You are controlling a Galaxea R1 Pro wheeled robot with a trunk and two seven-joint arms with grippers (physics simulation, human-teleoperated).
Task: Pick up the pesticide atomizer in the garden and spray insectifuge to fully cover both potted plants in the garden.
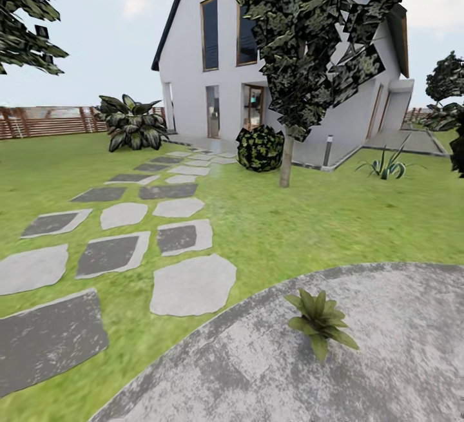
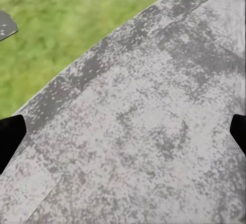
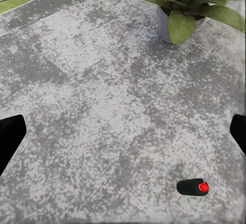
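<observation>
One potted plant [image 1: 320, 319], a low rosette of broad green leaves, stands on the round grey stone patio [image 1: 386, 357] in the head view. The right wrist view shows this kind of plant [image 3: 192, 1] in a small grey pot. On the stone nearer my right gripper [image 3: 123, 137] is a small dark cylinder with a red spot at one end, apparently the pesticide atomizer [image 3: 193, 186]. That gripper is open, its dark fingertips [image 3: 10, 134] wide apart and above the patio. My left gripper [image 2: 123, 137] is open too, over bare stone near the patio's edge.
Lawn [image 1: 309, 222] surrounds the patio. Stepping stones [image 1: 193, 283] lead left and away toward a white house [image 1: 212, 67]. A tree [image 1: 287, 151], a dark round bush [image 1: 259, 148], a leafy shrub [image 1: 132, 122] and a brown slatted fence [image 1: 45, 120] stand farther off.
</observation>
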